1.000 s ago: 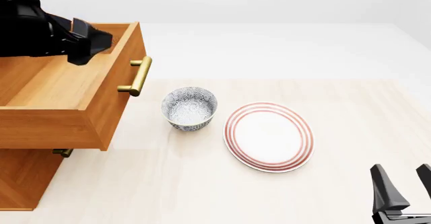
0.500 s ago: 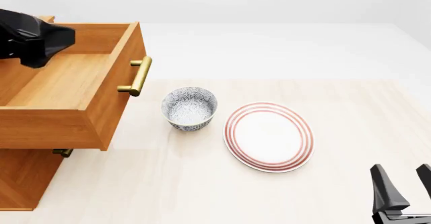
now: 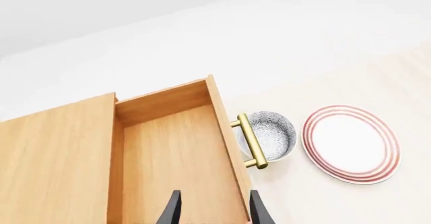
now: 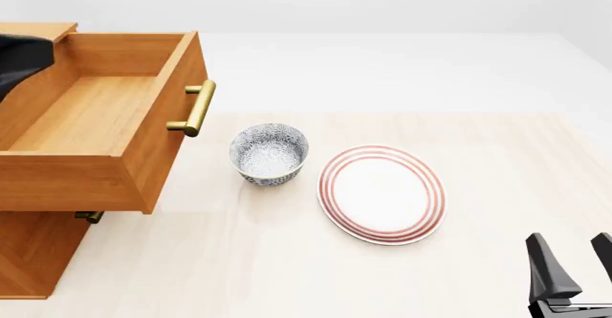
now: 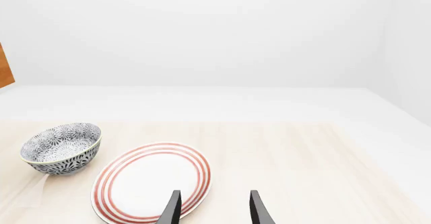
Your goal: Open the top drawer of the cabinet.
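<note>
My left tool (image 3: 212, 209) hovering spread over top drawer (image 4: 96, 124), standing pulled out toward desk's right edge, handle (image 4: 194, 108) beyond; right tool (image 4: 572, 271) idling spread

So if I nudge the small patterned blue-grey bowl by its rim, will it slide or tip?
The small patterned blue-grey bowl likely slides: it sits upright on the smooth table. Its tall walls might tip under a high push.

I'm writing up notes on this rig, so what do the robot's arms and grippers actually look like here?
Both are plain black, with no cables, markings or sleeves visible. The right gripper has two slim, tapering black fingers on a black base; in its wrist view they show as thin curved prongs. The left gripper has the same black prongs. Of the left arm only a dark angular bulk shows at the front view's edge.
</note>
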Tool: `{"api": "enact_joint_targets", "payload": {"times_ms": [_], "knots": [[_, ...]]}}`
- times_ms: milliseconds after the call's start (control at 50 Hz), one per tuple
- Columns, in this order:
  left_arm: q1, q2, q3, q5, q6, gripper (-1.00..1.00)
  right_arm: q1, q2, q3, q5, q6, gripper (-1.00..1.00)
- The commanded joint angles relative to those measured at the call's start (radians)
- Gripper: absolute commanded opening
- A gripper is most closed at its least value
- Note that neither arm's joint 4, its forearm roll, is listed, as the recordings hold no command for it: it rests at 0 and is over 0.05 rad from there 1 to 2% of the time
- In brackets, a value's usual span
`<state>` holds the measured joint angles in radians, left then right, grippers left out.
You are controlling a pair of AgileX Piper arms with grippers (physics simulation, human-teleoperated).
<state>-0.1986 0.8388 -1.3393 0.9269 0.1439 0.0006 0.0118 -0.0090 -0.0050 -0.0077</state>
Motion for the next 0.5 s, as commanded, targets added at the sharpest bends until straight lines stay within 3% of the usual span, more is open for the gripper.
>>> {"api": "enact_joint_targets", "payload": {"times_ms": [20, 500], "knots": [[0.013, -0.043, -0.01, 0.026, -0.008, 1.0, 0.0, 0.0, 0.0, 0.0, 0.0, 1.0], [-0.018, -0.089, -0.057, 0.081, 0.011, 1.0, 0.0, 0.0, 0.0, 0.0, 0.0, 1.0]]}}
